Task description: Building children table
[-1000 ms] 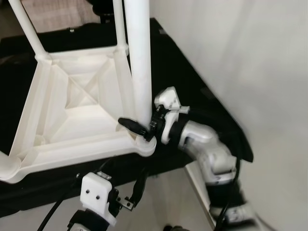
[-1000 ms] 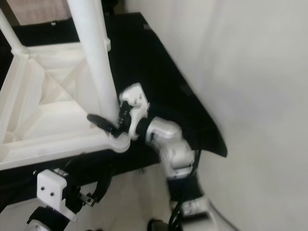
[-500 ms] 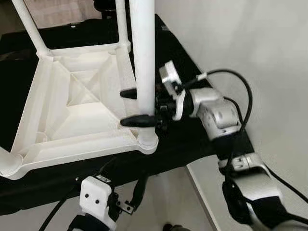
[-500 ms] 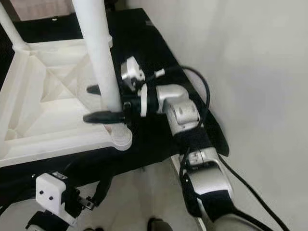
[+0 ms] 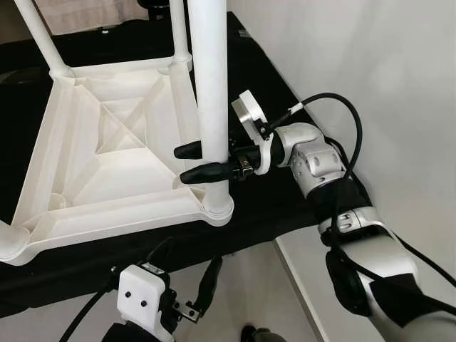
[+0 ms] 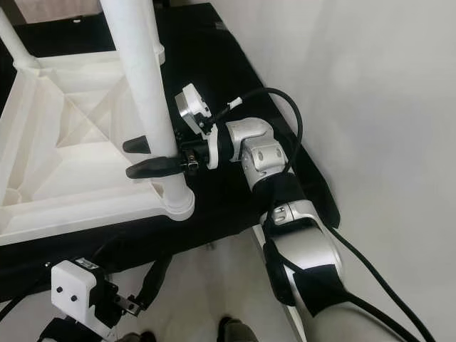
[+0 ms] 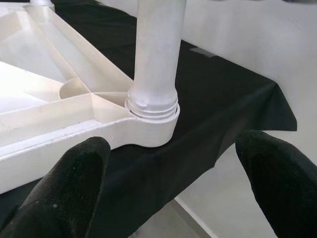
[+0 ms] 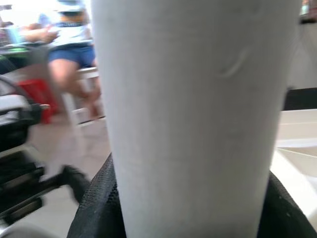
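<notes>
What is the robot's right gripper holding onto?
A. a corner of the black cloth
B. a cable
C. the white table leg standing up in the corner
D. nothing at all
C: the right gripper has one black finger on each side of the upright white table leg, just above the corner socket of the upside-down table top.

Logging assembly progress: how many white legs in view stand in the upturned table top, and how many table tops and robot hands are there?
White plastic tube legs: 4
Upturned white plastic table top: 1
Robot hands: 2
Total: 7
</notes>
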`<state>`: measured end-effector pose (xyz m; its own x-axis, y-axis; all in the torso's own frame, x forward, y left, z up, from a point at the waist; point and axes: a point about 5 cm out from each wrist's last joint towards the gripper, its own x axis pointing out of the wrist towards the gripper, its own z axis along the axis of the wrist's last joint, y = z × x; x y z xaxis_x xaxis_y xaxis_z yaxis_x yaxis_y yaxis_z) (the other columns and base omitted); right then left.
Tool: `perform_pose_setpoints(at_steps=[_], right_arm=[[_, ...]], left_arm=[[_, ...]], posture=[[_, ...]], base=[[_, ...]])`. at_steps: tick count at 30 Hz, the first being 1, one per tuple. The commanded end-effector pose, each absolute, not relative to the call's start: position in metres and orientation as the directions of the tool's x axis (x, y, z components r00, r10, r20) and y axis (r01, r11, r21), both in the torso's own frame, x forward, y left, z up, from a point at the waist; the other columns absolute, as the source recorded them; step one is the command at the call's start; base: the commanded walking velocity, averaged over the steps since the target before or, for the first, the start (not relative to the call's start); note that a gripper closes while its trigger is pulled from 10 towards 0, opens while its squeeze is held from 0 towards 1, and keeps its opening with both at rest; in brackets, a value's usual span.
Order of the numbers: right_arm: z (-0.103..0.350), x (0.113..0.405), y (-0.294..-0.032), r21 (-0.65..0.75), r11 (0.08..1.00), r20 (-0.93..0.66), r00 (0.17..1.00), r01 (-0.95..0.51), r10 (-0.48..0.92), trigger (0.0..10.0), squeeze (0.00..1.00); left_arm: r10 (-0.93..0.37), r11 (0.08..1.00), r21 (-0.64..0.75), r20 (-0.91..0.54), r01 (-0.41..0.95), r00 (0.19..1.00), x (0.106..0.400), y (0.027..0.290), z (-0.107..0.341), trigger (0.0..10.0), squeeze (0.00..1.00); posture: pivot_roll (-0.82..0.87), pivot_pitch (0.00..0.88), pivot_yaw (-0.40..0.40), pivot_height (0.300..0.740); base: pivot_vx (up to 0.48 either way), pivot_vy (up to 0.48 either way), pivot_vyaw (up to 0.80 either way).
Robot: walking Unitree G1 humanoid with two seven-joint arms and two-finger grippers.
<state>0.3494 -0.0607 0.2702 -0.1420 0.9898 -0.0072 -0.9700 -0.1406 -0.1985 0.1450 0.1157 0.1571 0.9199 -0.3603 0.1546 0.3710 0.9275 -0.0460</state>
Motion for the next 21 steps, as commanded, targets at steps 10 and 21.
perform_pose_setpoints(at_steps=[10,21], right_arm=[[0.188,0.327,-0.065,-0.030,0.796,-0.043,0.796,-0.605,0.603,0.0,0.00],[0.195,0.320,-0.030,-0.008,0.696,0.002,0.696,-0.718,0.718,10.0,0.00]], left_arm=[[-0.358,0.930,-0.040,0.143,0.367,0.923,0.148,0.119,0.153,10.0,0.00],[-0.354,0.932,-0.032,0.150,0.362,0.923,0.154,0.120,0.151,10.0,0.00]], posture=[[-0.05,0.221,-0.035,0.740],[-0.04,0.193,-0.048,0.740]], base=[[0.000,0.000,0.00],[0.000,0.000,0.00]])
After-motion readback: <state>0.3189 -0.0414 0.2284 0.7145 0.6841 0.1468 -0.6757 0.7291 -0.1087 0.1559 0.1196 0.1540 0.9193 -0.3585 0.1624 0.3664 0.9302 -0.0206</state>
